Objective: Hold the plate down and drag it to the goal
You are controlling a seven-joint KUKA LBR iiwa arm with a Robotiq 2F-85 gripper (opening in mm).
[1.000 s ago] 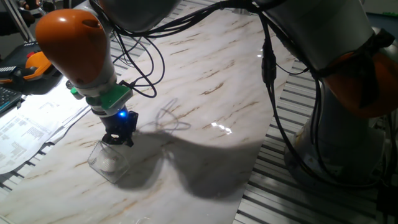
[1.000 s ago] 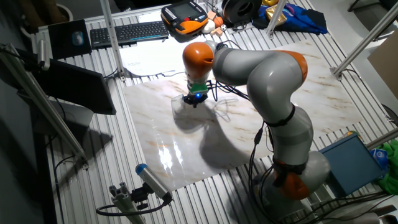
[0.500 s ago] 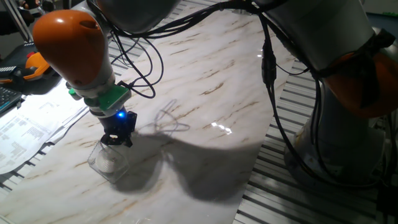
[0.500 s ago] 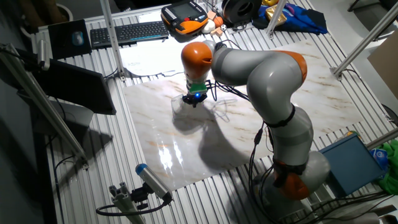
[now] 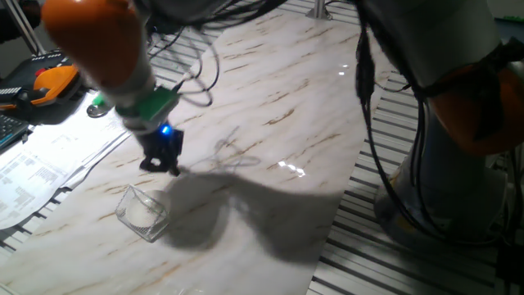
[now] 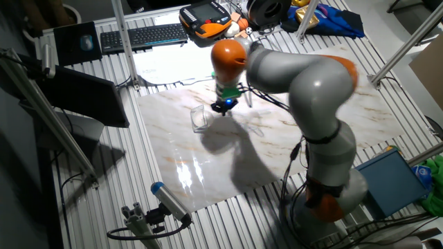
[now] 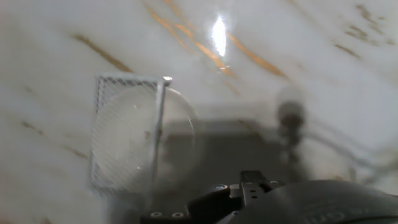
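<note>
Gripper [image 5: 161, 162]: small black two-finger unit under a green collar with a blue light, raised clear of the marble tabletop [image 5: 286, 123] and touching nothing; blurred in both fixed views, so whether the fingers are apart or together cannot be told; in the hand view only a dark blurred part of the gripper [image 7: 249, 190] shows at the bottom edge. Arm [image 6: 304, 76]: grey with an orange joint above the gripper, cables looped along it, shadow cast on the marble below and beside the gripper. Goal [image 5: 142, 214]: see-through rectangular box with thin pale edges, lying on the marble near the gripper, toward the front-left edge of the tabletop, apart from the gripper; seen also in the other fixed view [image 6: 199, 118] just beside the gripper and in the hand view [image 7: 127, 134] at left of centre. Plate [image 7: 140, 140]: flat round white disc, lying within the goal, its right rim showing past the box's right edge in the hand view; pale patch inside the box in the fixed view [image 5: 141, 215]; nothing pressing on it. Keyboard [image 6: 135, 37]: black, on the slatted bench beyond the marble. Orange-and-black handset [image 6: 208, 19]: beside the keyboard.
</note>
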